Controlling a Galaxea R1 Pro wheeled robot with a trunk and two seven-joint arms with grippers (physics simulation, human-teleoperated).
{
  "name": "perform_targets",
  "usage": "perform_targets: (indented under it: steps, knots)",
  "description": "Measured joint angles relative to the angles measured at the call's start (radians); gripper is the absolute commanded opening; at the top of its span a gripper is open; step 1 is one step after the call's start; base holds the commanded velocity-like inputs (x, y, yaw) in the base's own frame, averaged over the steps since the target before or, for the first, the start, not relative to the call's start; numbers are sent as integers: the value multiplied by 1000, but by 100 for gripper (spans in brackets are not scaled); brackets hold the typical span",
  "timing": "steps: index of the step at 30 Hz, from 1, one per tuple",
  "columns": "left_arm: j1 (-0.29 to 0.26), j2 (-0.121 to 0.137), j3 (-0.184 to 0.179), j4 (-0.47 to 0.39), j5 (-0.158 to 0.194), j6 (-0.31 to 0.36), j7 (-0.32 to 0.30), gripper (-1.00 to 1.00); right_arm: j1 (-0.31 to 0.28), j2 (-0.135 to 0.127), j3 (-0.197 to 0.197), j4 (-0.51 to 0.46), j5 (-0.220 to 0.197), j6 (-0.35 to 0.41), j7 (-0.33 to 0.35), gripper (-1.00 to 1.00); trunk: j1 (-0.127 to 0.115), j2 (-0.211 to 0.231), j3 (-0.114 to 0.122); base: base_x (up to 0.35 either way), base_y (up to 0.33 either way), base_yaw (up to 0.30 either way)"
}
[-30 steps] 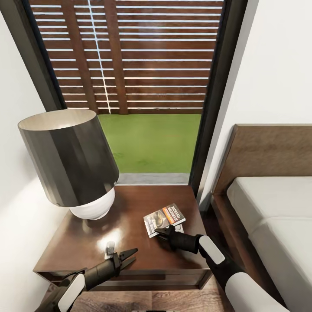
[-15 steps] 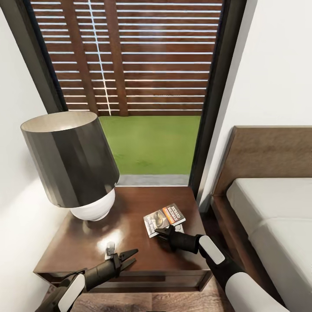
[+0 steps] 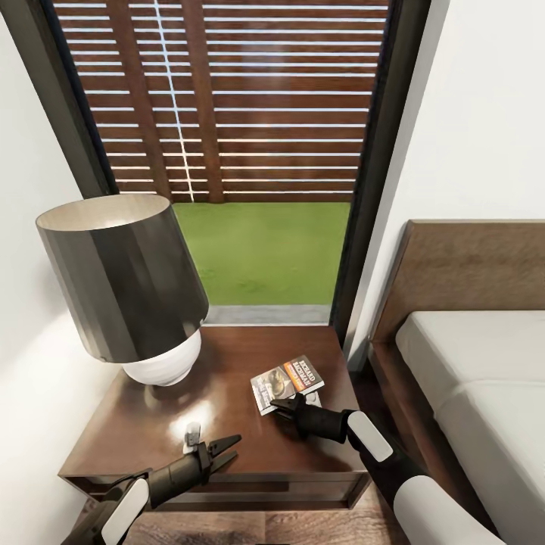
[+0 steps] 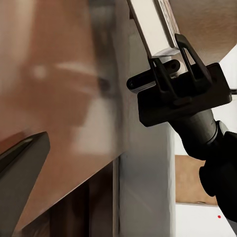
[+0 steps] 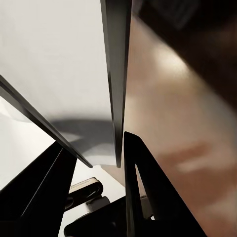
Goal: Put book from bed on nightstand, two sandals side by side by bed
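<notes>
From the head view, the nightstand [image 3: 227, 424] stands in the corner between a white wall and the tall dark-framed window [image 3: 219, 98], its glossy dark brown worktop catching pale reflections. Through the glass show brown wooden slats above a strip of green grass. A lamp [image 3: 125, 284] with a dark shade and a white round base sits on the worktop's far left part. The book [image 3: 286, 382] is held up above the worktop's right side, cover up, its orange band showing. The right hand [image 3: 281, 406] reaches in from the bed side, its fingers closed on the book's near edge. The left hand [image 3: 227, 446] hovers over the front edge of the worktop, fingers apart and holding nothing, just beside a small pale object [image 3: 192, 434] too small to identify. To the right, the bed [image 3: 484, 393] shows a light-grey mattress, a dark wooden frame and a brown headboard against the white wall. A strip of wood-plank floor [image 3: 250, 530] runs along the front.

In the left wrist view, the right hand [image 4: 163, 69] grips the thin pale edge of the book [image 4: 153, 29] above the blurred brown worktop.

In the right wrist view, the book's edge [image 5: 116, 74] runs between the two dark fingers [image 5: 143, 197], apparently pinched there, though the blur makes contact hard to confirm.
</notes>
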State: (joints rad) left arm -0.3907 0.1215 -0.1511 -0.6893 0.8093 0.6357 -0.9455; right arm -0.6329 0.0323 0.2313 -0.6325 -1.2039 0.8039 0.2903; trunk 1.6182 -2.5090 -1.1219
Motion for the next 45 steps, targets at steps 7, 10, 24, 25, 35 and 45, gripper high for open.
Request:
perform_targets:
  steps: [7,10,24,25,35,45]
  knots:
    - [0,0,0,0,0,0,0,100,0,0,0,0,0,0,0,-100,0,0,0,0,0,0]
    - [0,0,0,0,0,0,0,100,0,0,0,0,0,0,0,100,0,0,0,0,0,0]
    - [0,0,0,0,0,0,0,100,0,0,0,0,0,0,0,100,0,0,0,0,0,0]
    - [0,0,0,0,0,0,0,100,0,0,0,0,0,0,0,100,0,0,0,0,0,0]
    - [0,0,0,0,1,0,0,100,0,0,0,0,0,0,0,100,0,0,0,0,0,0]
    - [0,0,0,0,1,-1,0,100,0,0,0,0,0,0,1,100,0,0,0,0,0,0]
